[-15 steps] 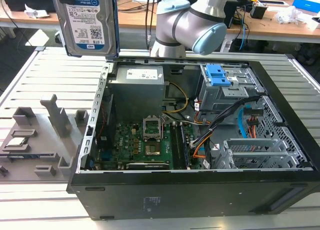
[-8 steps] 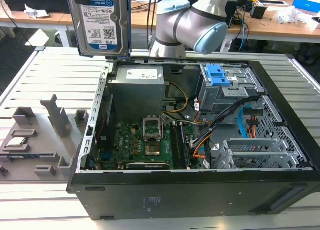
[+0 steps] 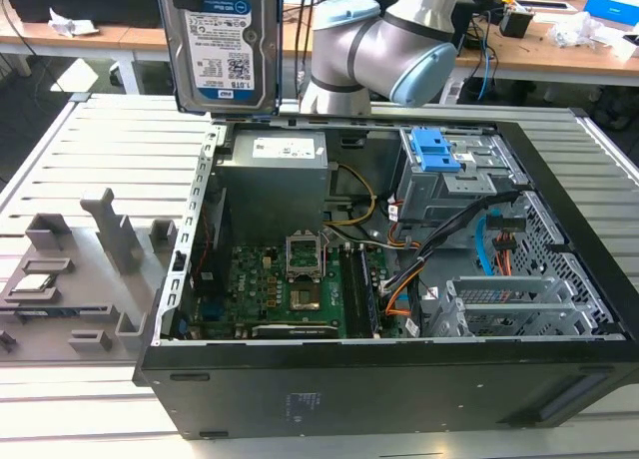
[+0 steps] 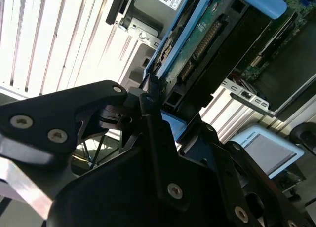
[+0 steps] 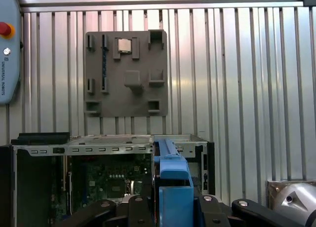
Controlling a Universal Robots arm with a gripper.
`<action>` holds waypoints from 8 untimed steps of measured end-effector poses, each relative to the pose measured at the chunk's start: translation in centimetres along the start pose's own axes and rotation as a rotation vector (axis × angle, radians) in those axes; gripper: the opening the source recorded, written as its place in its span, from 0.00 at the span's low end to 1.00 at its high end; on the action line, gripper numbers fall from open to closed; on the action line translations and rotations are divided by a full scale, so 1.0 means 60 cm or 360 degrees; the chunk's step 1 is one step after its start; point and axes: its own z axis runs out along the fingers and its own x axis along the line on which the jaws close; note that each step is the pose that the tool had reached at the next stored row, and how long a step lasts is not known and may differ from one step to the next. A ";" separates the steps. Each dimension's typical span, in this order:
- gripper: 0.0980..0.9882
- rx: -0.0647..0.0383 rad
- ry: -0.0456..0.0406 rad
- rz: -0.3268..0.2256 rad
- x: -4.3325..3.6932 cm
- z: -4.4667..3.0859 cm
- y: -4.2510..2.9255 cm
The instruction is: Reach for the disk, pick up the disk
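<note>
The gripper (image 5: 175, 208) is closed on the disk (image 3: 228, 45) and pinches it. In the first wrist view the black fingers (image 5: 212, 209) stand on both sides of the blue bracket (image 5: 174, 180), so I judge that the grip goes across the thin side of the disk, where the fingers need only a small opening. In the exterior view the disk hangs upright in the air, with its label toward the camera, above the rear corner of the case (image 3: 399, 399) on the exterior view's left and apart from it. This upright pose probably follows from the grip from above. The arm (image 3: 389, 40) bends behind the case. The drive bay (image 3: 439, 155) with its blue clips is well apart from the disk. The grey holder plate (image 5: 126, 74) lies on the slatted tabletop (image 3: 90, 150) beside the case and carries a small chip (image 5: 124, 45). The disk touches nothing except the gripper, so the pick-up seems done.
</note>
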 end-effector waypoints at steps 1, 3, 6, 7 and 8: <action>0.30 -0.0001 0.0000 0.0000 0.000 0.000 -0.005; 0.30 -0.0001 0.0000 0.0000 0.000 -0.001 -0.016; 0.30 -0.0003 0.0000 0.0000 -0.001 -0.002 -0.035; 0.30 -0.0004 0.0000 0.0000 -0.001 -0.002 -0.046; 0.30 -0.0004 0.0000 0.0000 -0.002 -0.003 -0.054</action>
